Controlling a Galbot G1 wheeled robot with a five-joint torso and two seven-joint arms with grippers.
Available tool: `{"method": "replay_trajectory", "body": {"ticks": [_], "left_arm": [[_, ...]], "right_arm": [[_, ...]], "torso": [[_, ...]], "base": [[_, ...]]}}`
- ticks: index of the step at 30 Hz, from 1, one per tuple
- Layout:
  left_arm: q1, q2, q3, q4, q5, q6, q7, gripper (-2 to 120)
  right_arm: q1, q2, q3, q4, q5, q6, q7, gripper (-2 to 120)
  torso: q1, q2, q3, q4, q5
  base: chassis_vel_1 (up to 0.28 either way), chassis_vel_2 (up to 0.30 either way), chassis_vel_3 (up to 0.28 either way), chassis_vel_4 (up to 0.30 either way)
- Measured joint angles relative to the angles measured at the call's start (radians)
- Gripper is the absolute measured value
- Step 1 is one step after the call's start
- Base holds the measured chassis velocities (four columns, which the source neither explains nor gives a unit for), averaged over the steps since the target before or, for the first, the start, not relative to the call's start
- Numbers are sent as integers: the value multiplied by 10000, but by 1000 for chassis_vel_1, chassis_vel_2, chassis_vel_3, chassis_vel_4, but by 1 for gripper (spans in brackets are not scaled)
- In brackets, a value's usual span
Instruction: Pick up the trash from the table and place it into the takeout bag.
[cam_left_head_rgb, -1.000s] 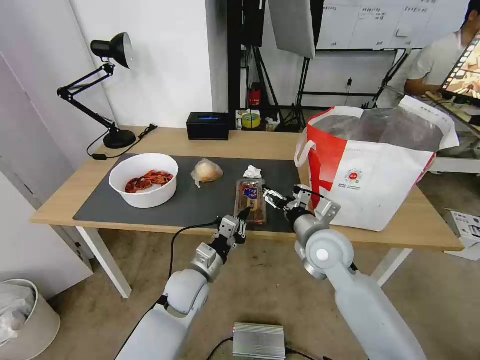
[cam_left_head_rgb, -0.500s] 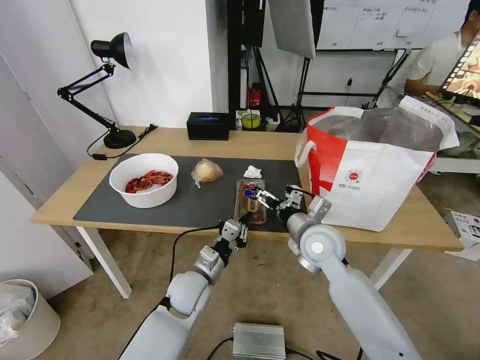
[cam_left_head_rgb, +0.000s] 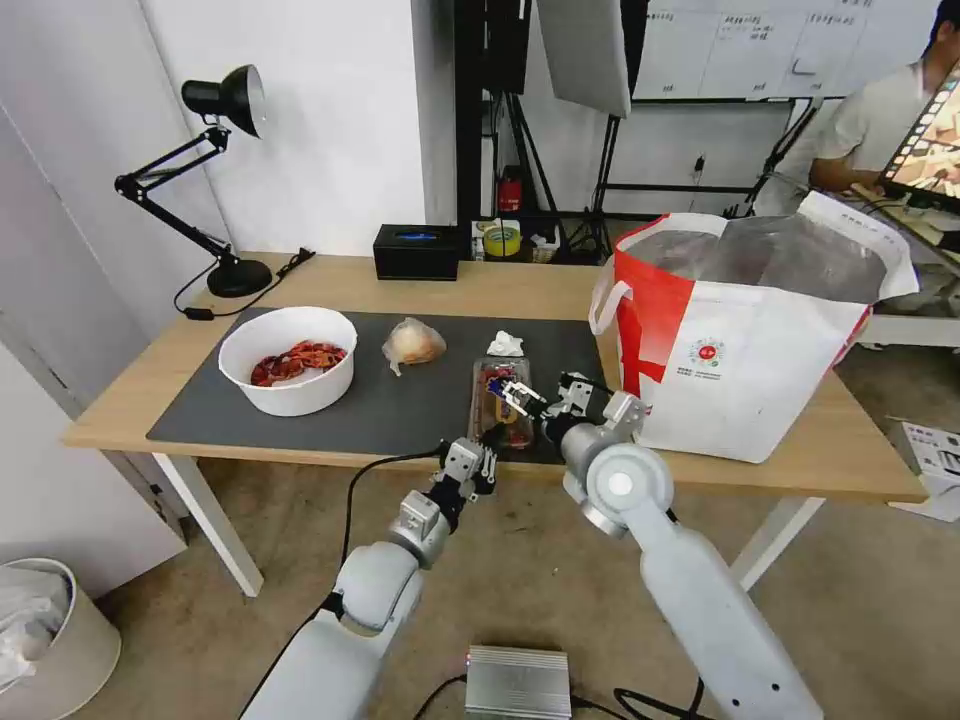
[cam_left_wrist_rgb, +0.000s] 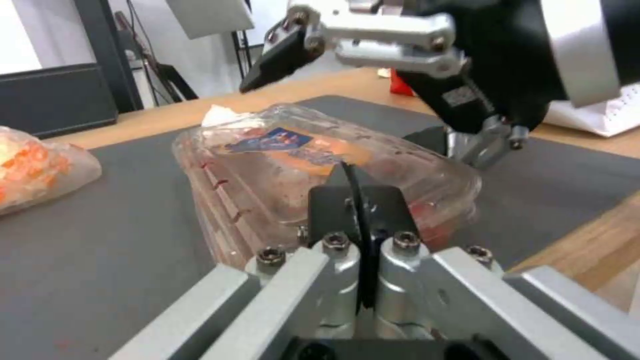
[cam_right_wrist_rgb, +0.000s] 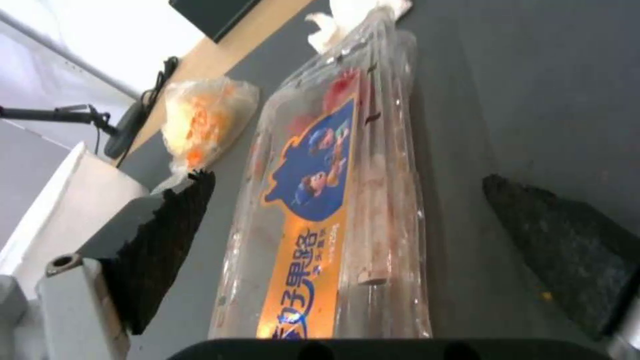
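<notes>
Above the clear tray (cam_left_head_rgb: 500, 400), the right gripper (cam_left_head_rgb: 512, 392) hangs spread, straddling both long edges.

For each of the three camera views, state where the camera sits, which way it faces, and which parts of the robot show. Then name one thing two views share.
Head view: from the robot's head, forward and down at the table; both arms show, left gripper at the near edge, right gripper over the clear tray.
Left wrist view: on the left arm, low, facing across the mat; its shut fingers show.
Right wrist view: on the right arm, looking down; open fingers straddle the tray.
Shared: both wrist views show the tray and crumpled tissue.
</notes>
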Motion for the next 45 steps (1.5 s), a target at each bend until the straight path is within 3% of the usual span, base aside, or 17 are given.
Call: {"method": "replay_trajectory", "body": {"ticks": [4,9,11,14,23,26,33,45], "left_arm": [[36,7,-24,-55,-16,0,1,0],[32,44,-38,-56,-42,9,17,0],[28,43,-37,-48,-42,9,20,0],[23,19,-57,-44,-65,13,40,0],[118,41,-130,-116,-94,18,51,0],[150,66,-151,-202,-289,20,6,0],[188,116,-245,-502,-669,64,-245,3],[951,284,-1530,-1609,-1787,765,-1078,50]], "right_arm": [[43,105,-16,-148,-2,-69,-7,93],[48,190,-42,-292,-49,-91,-33,69],[48,191,-42,-314,-51,-91,-38,68],[43,190,-38,-406,-52,-93,-57,51],[0,165,-60,-385,-53,-92,-68,22],[12,155,-58,-375,-67,-80,-75,6],[90,130,-84,-381,-75,-73,-71,0],[-205,-266,-111,9,-482,237,-521,0]], "torso": [[0,0,-1,-2,-1],[0,0,-1,-2,-1],[0,0,-1,-3,0],[0,0,-1,-3,0],[-1,-2,0,0,1],[0,-2,0,0,1],[0,-2,0,0,1],[0,-2,0,-1,1]], "base": [[0,0,0,0],[0,0,0,0],[0,0,0,0],[0,0,0,0],[0,0,0,0],[0,0,0,0],[0,0,0,0],[0,0,0,0]]}}
